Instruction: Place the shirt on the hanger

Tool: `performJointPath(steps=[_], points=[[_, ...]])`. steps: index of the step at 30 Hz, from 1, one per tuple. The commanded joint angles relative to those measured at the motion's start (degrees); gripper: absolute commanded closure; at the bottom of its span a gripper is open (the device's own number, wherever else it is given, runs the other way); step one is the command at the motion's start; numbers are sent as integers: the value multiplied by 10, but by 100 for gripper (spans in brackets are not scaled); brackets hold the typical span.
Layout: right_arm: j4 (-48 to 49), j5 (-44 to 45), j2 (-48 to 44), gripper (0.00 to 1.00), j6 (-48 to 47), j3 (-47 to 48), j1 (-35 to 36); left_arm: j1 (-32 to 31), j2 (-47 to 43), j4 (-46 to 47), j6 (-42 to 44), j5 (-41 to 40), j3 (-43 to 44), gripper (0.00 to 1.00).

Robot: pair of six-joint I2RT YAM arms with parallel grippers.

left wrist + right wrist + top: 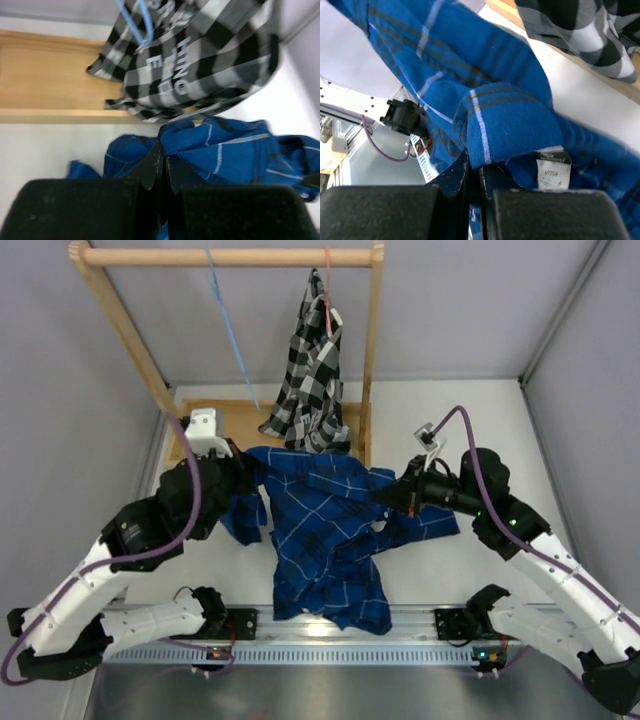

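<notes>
The dark blue plaid shirt [325,535] is held up between my two grippers, its lower part draping down over the front rail. My left gripper [243,469] is shut on its left shoulder; the wrist view shows the blue cloth [225,150] pinched in the closed jaws [164,155]. My right gripper [392,493] is shut on the right collar area; the cloth [515,125] and a white label [552,167] sit at the closed jaws [474,170]. The light-blue wire hanger [232,340] hangs from the wooden rail at the back left, apart from the shirt.
A wooden rack [230,257] with a wooden base [215,425] stands at the back. A black-and-white checked shirt [312,375] hangs on a pink-red hanger [328,295] at its right, its hem reaching just behind the blue shirt.
</notes>
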Motion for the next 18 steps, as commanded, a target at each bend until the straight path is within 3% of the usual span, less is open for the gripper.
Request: performJointPath(steps=[1,4,6,7,8,11,14,18], points=[[31,97,18,100,1,21,54,4,52,-136,-11,-51,-42,100],[91,156,44,99,34,-28,107,3,45,-128,-103,-98,-141,100],[160,168,88,90,51,-60,140,7,31,-107,-145,-126,-183,100],[183,171,104,83,52,-64,166,12,27,-106,-157,-136,-197,100],[195,171,118,65,61,-70,173,23,17,-108,-168,-144,-215,100],[237,167,131,40,65,-102,176,47,2,-108,-185,-150,-232,100],[190,194,100,25,45,-121,166,63,-15,-108,-193,-157,-248,100],[81,253,-16,19,2,-144,145,64,-31,-107,-206,-156,-261,100]])
